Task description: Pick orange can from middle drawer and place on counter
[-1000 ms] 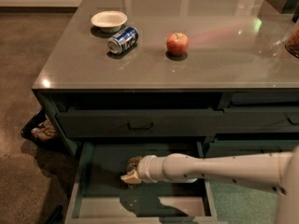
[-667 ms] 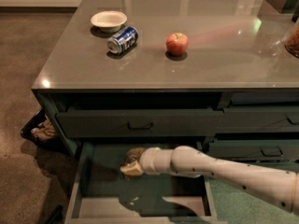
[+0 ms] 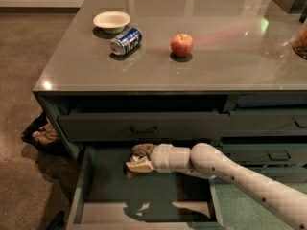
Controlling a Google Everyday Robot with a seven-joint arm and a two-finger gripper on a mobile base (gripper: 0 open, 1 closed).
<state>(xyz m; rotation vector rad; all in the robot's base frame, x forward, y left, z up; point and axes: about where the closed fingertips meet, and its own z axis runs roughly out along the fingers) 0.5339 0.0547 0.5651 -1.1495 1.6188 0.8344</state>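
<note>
The middle drawer point(image 3: 103, 190) is pulled out below the counter point(image 3: 192, 61), with its dark green floor showing. My gripper point(image 3: 137, 158) is inside the drawer near its back left, on the end of the white arm that reaches in from the lower right. A small dull brownish shape point(image 3: 139, 155) sits right at the gripper's tip. It may be the orange can, but I cannot tell for sure. No other can shows in the drawer.
On the counter are a white bowl point(image 3: 112, 20), a blue-and-white can point(image 3: 126, 40) lying on its side, and a red apple point(image 3: 182, 45). A handled drawer front point(image 3: 144, 126) overhangs the open drawer's back. A dark bin point(image 3: 42, 134) sits on the floor at left.
The gripper has moved upward. The arm now comes in at a steeper angle from the lower right.
</note>
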